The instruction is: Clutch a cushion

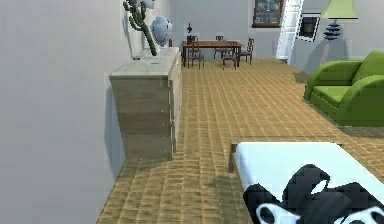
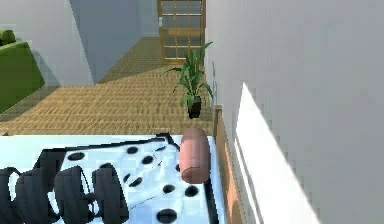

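1. Arm side view: a reddish-brown, roll-shaped cushion [image 2: 194, 157] lies on a spotted white bed [image 2: 100, 160], close to the bed's edge at the picture's right, near the grey wall [image 2: 300, 90].
2. The cushion's long axis runs up and down the picture, and it points toward a potted plant [image 2: 193, 80] on the floor beyond.
3. Whether the end effector grips anything cannot be told, nor exactly which way the cushion lies from it. Judging by this view, the cushion sits on the reaching side.

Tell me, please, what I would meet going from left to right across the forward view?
A wooden dresser → dining table with chairs → green sofa.
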You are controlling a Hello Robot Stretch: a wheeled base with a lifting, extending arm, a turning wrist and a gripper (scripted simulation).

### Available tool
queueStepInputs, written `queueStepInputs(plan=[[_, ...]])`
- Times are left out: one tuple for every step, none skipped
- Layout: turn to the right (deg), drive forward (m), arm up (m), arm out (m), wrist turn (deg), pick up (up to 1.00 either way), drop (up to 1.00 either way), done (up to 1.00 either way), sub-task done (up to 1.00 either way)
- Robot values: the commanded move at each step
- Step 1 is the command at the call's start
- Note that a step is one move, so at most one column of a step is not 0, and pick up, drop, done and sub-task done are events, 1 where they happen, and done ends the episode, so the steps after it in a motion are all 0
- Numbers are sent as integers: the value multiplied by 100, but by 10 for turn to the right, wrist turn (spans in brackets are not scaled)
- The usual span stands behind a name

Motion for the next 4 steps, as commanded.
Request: queueStepInputs(plan=[[0, 0, 50, 0, 0, 0, 0, 0, 0], [0, 0, 8, 0, 0, 0, 0, 0, 0], [0, 0, 0, 48, 0, 0, 0, 0, 0], [0, 0, 0, 0, 450, 0, 0, 0, 0]])
